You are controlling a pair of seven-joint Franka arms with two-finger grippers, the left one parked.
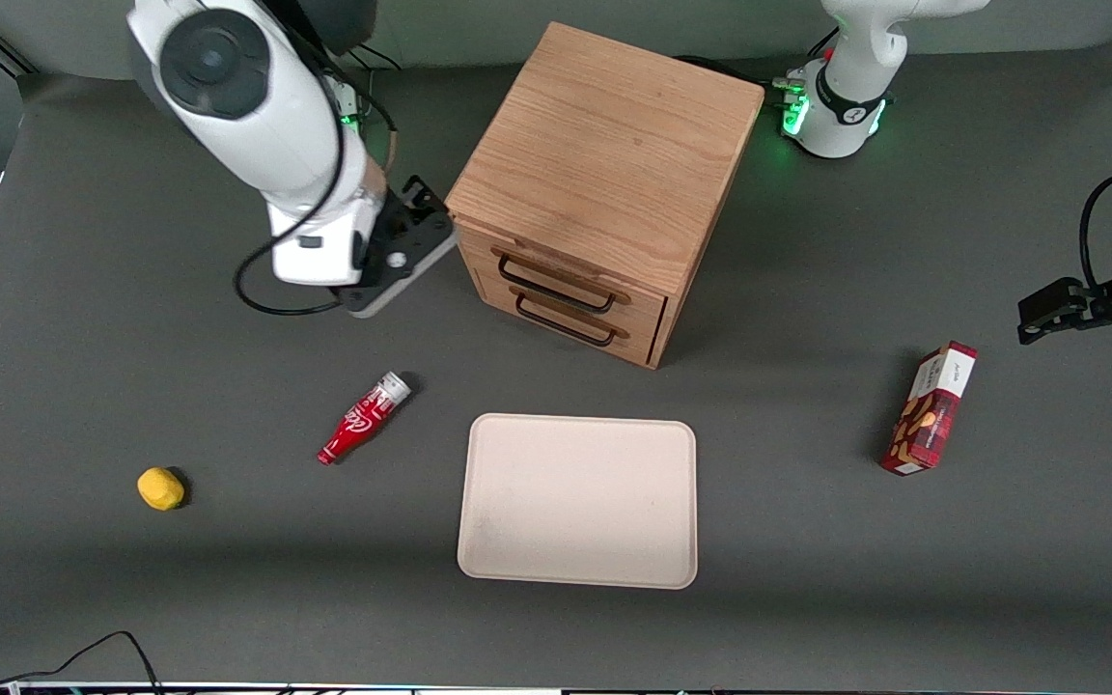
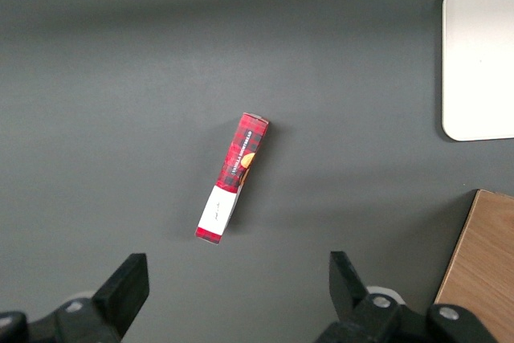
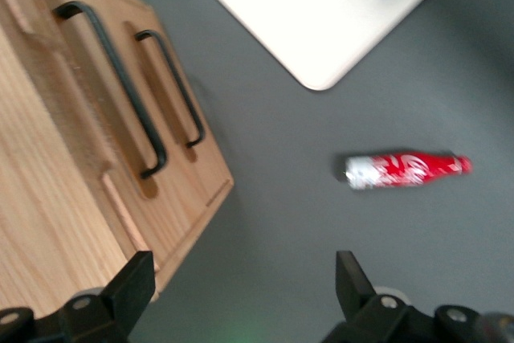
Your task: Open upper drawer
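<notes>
The oak cabinet (image 1: 604, 154) stands in the middle of the table, its two drawers facing the front camera at an angle. The upper drawer (image 1: 638, 301) is closed, with its thin black wire handle (image 1: 556, 281) above the lower drawer's handle (image 1: 564, 325). My right gripper (image 1: 409, 241) hovers above the table beside the cabinet's front corner, toward the working arm's end. It is open and empty, touching nothing. In the right wrist view the gripper (image 3: 245, 271) is open, and the upper handle (image 3: 112, 78) and lower handle (image 3: 173, 86) show on the cabinet front.
A beige tray (image 1: 577, 500) lies in front of the cabinet. A red bottle (image 1: 363, 418) lies on its side near the tray. A yellow object (image 1: 160, 487) sits toward the working arm's end. A red box (image 1: 931, 408) stands toward the parked arm's end.
</notes>
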